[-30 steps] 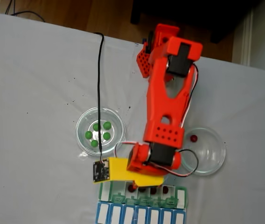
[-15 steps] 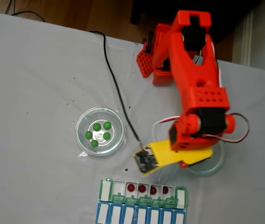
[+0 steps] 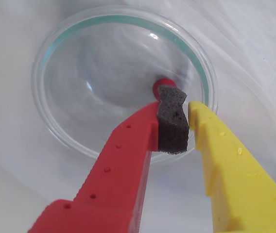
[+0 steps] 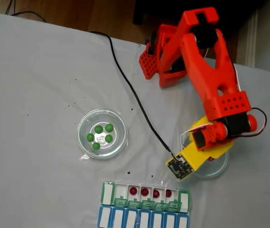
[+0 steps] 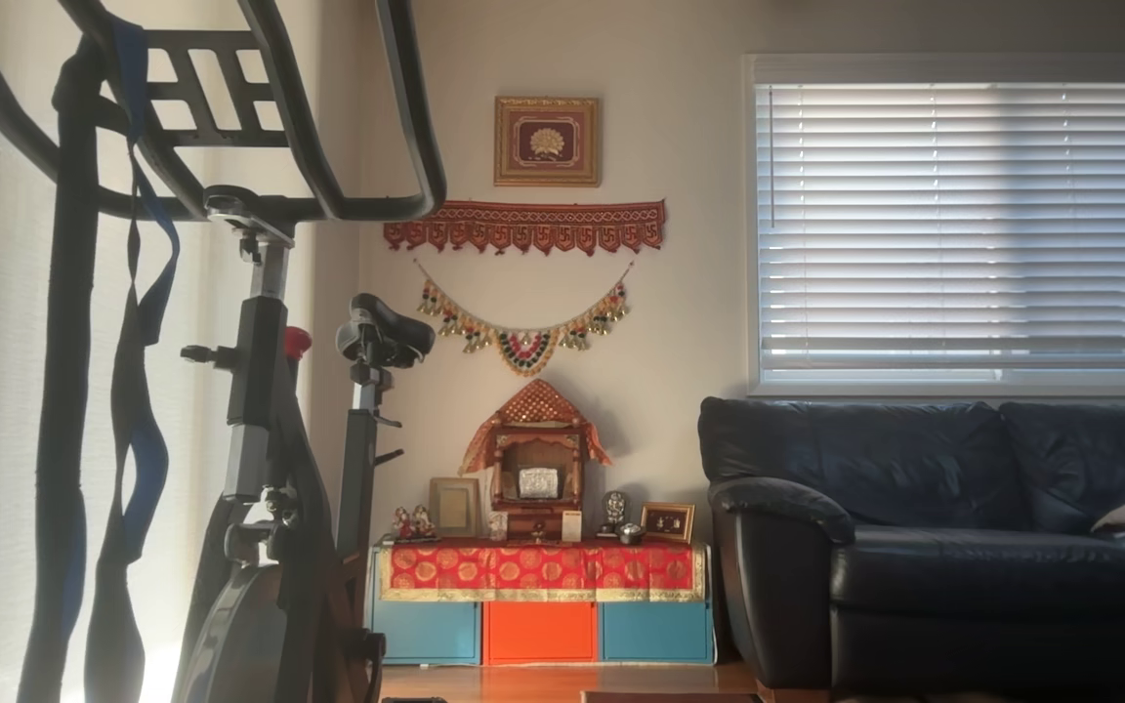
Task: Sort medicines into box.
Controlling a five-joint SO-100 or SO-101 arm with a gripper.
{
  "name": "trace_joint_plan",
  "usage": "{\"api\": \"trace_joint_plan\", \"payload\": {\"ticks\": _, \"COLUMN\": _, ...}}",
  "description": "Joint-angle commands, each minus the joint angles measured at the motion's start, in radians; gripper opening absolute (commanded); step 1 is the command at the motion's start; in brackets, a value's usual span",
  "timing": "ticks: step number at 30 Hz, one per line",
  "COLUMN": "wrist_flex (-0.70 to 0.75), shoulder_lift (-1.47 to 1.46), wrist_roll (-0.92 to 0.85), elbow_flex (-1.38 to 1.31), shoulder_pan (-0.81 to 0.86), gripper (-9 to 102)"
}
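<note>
**One red pill left in the right-hand dish**

Four dark red pills (image 4: 150, 192) sit one to a compartment in the green pill organizer (image 4: 145, 196), which lies at the near edge of the counter (image 4: 40, 85) in the fixed view, touching a blue row (image 4: 142, 219). Five green pills (image 4: 100, 135) lie in the left clear dish (image 4: 101, 133), with bare cloth all round it. The orange arm (image 4: 211, 80) reaches from its base down over the right clear dish (image 4: 218, 167). In the wrist view the tool (image 3: 179, 104) hangs over that dish (image 3: 55, 58), its red finger with a foam pad (image 3: 171, 124) and yellow finger narrowly parted, gripping nothing, the last red pill (image 3: 161, 85) just beyond the pad.
</note>
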Motion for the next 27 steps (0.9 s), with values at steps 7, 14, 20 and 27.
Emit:
{"api": "trace_joint_plan", "payload": {"ticks": 7, "wrist_flex": -0.054, "shoulder_lift": 0.097, "wrist_roll": -0.043, "elbow_flex": 0.029, "shoulder_pan": -0.028, "gripper": 3}}
{"api": "trace_joint_plan", "payload": {"ticks": 14, "wrist_flex": -0.069, "shoulder_lift": 0.094, "wrist_roll": -0.069, "elbow_flex": 0.071, "shoulder_pan": -0.048, "gripper": 2}}
{"api": "trace_joint_plan", "payload": {"ticks": 20, "wrist_flex": -0.146, "shoulder_lift": 0.095, "wrist_roll": -0.015, "elbow_flex": 0.153, "shoulder_pan": -0.103, "gripper": 2}}
{"api": "trace_joint_plan", "payload": {"ticks": 27, "wrist_flex": -0.189, "shoulder_lift": 0.120, "wrist_roll": 0.114, "elbow_flex": 0.166, "shoulder_pan": -0.120, "gripper": 2}}
